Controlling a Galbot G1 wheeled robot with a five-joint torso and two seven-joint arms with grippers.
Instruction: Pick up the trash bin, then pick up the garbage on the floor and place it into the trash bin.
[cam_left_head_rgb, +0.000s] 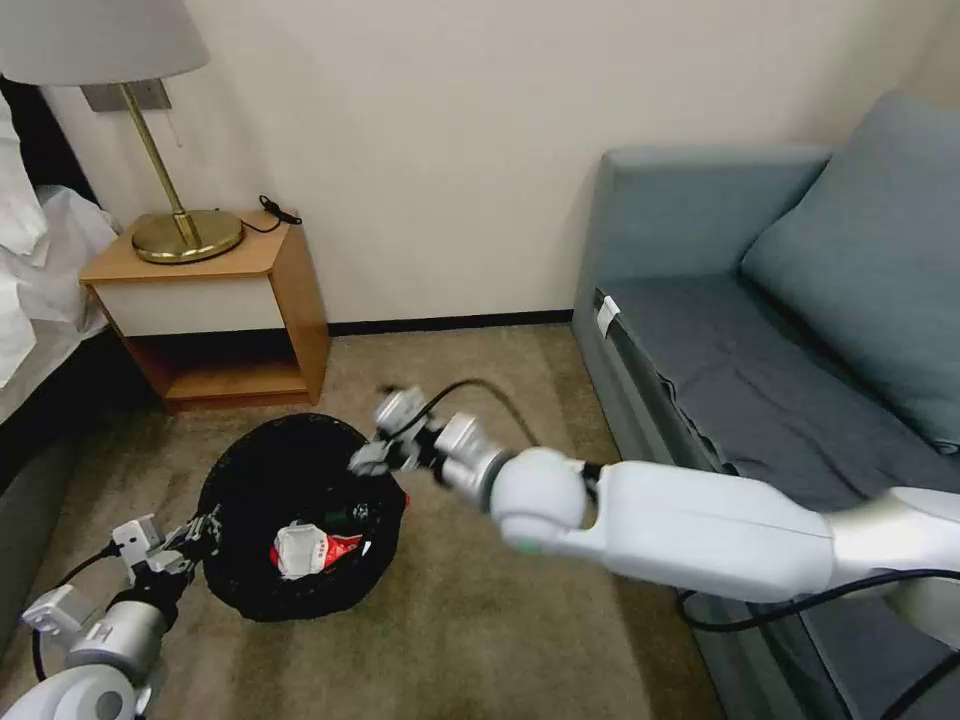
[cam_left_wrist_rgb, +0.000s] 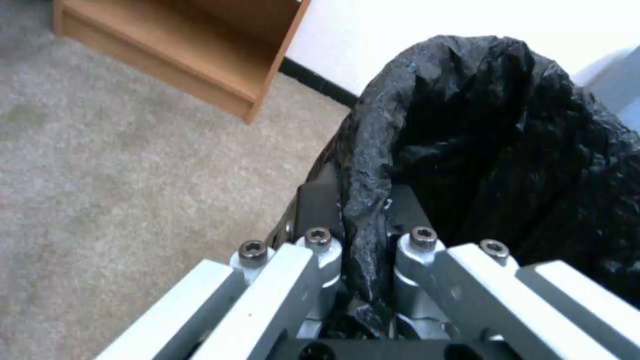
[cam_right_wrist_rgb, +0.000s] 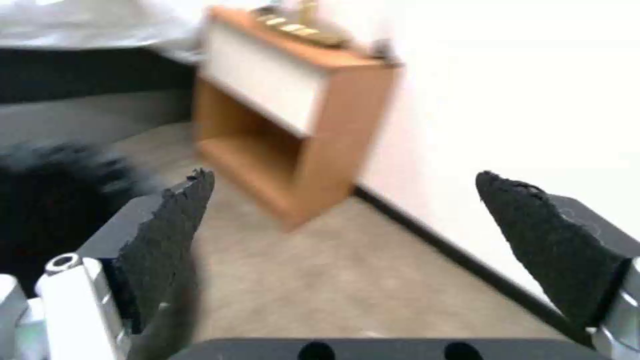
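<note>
Nearest the robot, the left hand (cam_left_head_rgb: 205, 532) is clamped on the near-left rim of the trash bin (cam_left_head_rgb: 250, 480); in the left wrist view its fingers (cam_left_wrist_rgb: 320, 250) pinch a fold of the black bag (cam_left_wrist_rgb: 467, 125). The bin stands on the carpet (cam_left_head_rgb: 480, 620), and a red-and-white packet (cam_left_head_rgb: 305, 548) lies inside it near the front. Past it, the right hand (cam_left_head_rgb: 372, 458) hovers at the bin's far-right rim, spread wide and holding nothing. Farther back, a wooden nightstand (cam_left_head_rgb: 215, 300) with a brass lamp (cam_left_head_rgb: 185, 215) stands against the wall, and a grey sofa (cam_left_head_rgb: 760, 330) is on the right.
</note>
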